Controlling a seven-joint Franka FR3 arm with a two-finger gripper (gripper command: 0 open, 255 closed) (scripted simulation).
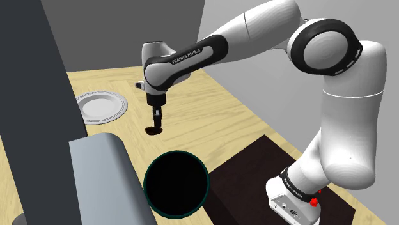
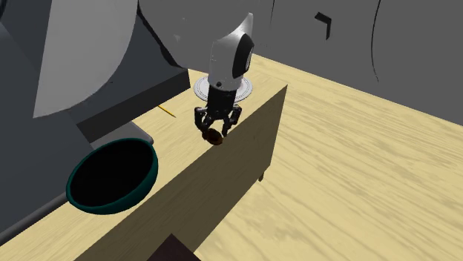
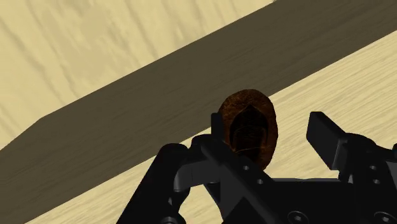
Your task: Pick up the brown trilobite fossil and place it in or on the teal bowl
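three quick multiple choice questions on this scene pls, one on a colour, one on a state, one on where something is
1. What colour is the round flat plate? A red; B white; C teal.
2. How does the deep teal bowl stand? A upside down; B on its side; C upright, mouth up.
3. Where is the brown oval trilobite fossil? A in the bowl; B on the plate; C at the tip of the black gripper.
Answers: 1 B, it is drawn plain white. 2 C, its dark hollow faces up on the light wooden table. 3 C, it sits right at the gripper, apart from both dishes.
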